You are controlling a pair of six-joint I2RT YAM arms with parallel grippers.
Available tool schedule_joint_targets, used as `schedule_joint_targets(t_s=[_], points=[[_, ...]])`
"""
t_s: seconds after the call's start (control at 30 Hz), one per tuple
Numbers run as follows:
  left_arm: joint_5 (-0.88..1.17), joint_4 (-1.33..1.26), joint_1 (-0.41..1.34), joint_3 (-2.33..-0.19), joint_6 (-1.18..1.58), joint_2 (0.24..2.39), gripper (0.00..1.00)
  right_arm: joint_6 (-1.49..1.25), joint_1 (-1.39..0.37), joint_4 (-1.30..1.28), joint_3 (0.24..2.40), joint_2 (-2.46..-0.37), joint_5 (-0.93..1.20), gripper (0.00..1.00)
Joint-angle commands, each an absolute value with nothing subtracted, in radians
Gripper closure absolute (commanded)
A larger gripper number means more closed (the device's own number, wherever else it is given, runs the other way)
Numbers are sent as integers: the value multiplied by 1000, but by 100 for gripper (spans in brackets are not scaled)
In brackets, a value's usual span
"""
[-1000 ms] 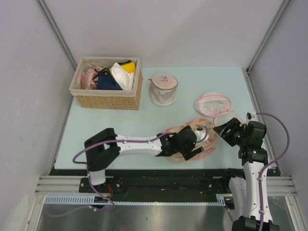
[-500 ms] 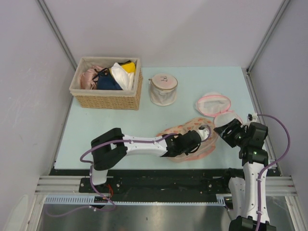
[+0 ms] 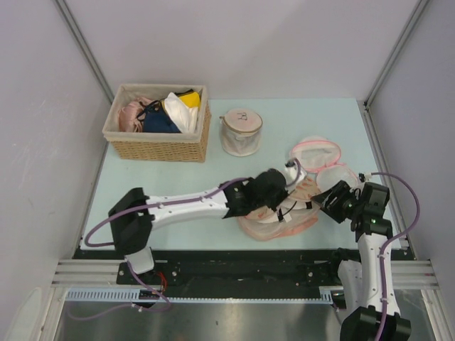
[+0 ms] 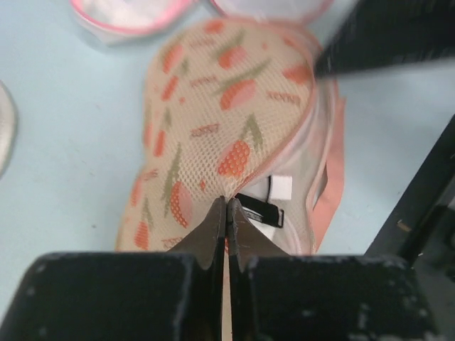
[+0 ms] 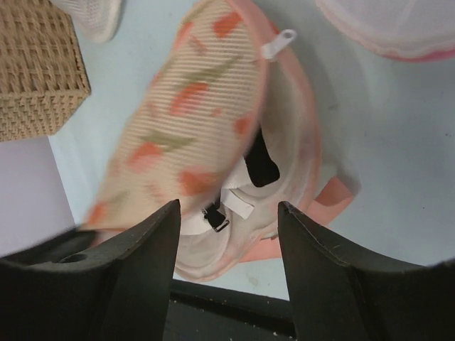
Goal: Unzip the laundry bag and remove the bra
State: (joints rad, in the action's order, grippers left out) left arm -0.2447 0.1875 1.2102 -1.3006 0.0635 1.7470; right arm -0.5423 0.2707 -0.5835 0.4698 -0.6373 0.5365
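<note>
The laundry bag (image 3: 279, 226) lies unzipped on the table's near right. Its printed top flap (image 4: 213, 121) is lifted like a clamshell lid. My left gripper (image 4: 227, 204) is shut on the near edge of that flap and holds it up; in the top view the left gripper (image 3: 283, 192) sits over the bag. Inside the open mouth the bra (image 5: 238, 195) shows as white padding with a black strap (image 4: 259, 211). My right gripper (image 5: 227, 217) stands open just right of the bag, facing the opening, touching nothing; from above, the right gripper (image 3: 328, 202) is beside the bag's right edge.
A wicker basket (image 3: 158, 145) of garments stands at the back left. A small cylindrical white mesh bag (image 3: 240, 133) is beside it. Two round white mesh bags with pink rims (image 3: 315, 153) lie behind the right gripper. The table's front edge (image 3: 213, 245) runs just below the bag.
My left gripper has shut on the top flap's edge and raised it toward the back, opening the bag. The right gripper has shifted slightly nearer and stayed open.
</note>
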Motion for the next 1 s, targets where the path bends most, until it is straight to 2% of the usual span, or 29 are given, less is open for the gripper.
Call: schedule_joint_targets(t_s=[0.0, 0.23, 0.37, 0.43, 0.5, 0.57, 0.7, 0.83, 0.97], points=[[-66, 166, 1100, -1347, 106, 1623, 100, -550, 273, -531, 427, -658, 572, 39], [-9, 178, 1062, -1382, 100, 1651, 99, -664, 273, -434, 410, -643, 525, 51], [26, 178, 1062, -1387, 104, 1664, 100, -667, 276, -411, 416, -663, 410, 68], [41, 175, 1060, -1388, 107, 1664, 100, -649, 276, -385, 432, -728, 416, 68], [57, 175, 1060, -1391, 103, 1663, 100, -623, 273, -364, 446, -788, 433, 56], [71, 176, 1055, -1393, 87, 1664, 99, -611, 259, -373, 475, -842, 422, 52], [74, 175, 1042, -1402, 77, 1664, 100, -629, 161, -386, 488, -767, 339, 51], [87, 166, 1023, -1417, 72, 1689, 100, -686, 17, -445, 486, -675, 111, 52], [101, 170, 1003, -1466, 84, 1732, 100, -727, -63, -460, 465, -595, 43, 52]])
